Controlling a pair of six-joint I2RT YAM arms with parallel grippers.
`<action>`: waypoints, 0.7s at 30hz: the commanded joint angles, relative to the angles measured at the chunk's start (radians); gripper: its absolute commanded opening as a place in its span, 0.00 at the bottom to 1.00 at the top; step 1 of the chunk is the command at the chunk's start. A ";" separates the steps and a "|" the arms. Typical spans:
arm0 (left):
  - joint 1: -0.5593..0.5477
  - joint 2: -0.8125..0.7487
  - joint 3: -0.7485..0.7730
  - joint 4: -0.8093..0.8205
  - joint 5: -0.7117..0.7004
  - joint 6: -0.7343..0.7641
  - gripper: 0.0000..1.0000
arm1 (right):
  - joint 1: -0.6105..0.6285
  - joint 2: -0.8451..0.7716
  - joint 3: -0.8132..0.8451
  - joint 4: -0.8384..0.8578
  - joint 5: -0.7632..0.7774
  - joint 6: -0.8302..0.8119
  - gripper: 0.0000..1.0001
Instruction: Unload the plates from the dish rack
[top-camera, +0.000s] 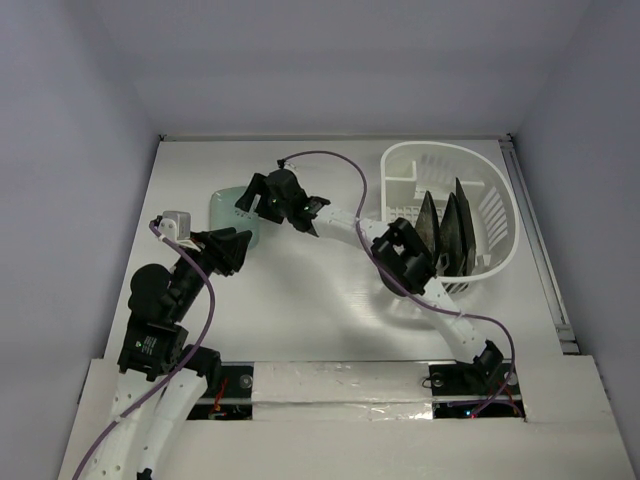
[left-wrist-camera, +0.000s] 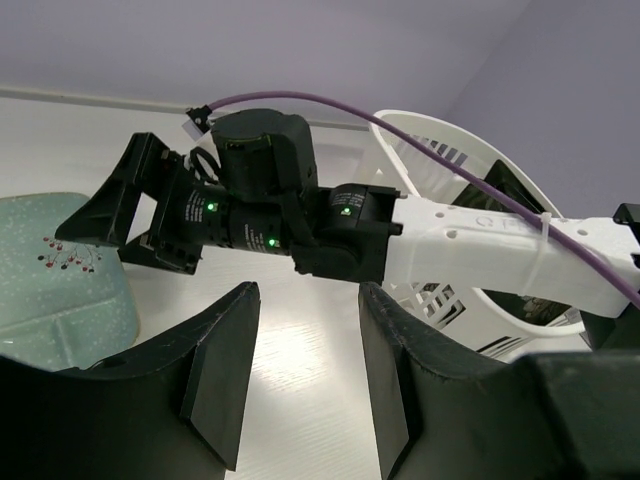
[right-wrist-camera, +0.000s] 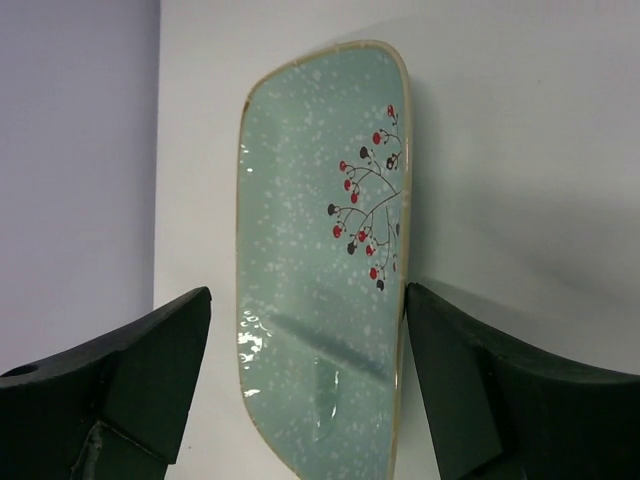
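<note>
Table: white, glossy where your light falls.
Walls: plain pale lavender, on three sides of your table.
Tape strip: shiny, wrinkled, along the near edge.
Rail: grey, along the table's right side.

Mint plate partly hidden by arms (near end cut off in right wrist view), racked plates' patterns unreadable

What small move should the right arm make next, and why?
Probably lift the right gripper straight up, away from the mint plate: the gripper is open, the plate lies flat on the table, and dark plates stand waiting in the dish rack.
</note>
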 joint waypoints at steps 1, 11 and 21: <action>-0.007 -0.001 0.034 0.038 0.006 0.004 0.41 | 0.005 -0.109 0.005 0.057 -0.027 -0.038 0.84; 0.003 0.010 0.031 0.041 0.004 0.002 0.41 | 0.032 -0.344 -0.194 0.126 0.093 -0.140 0.85; 0.012 0.014 0.025 0.034 0.004 0.006 0.32 | 0.041 -0.836 -0.566 0.095 0.301 -0.441 0.00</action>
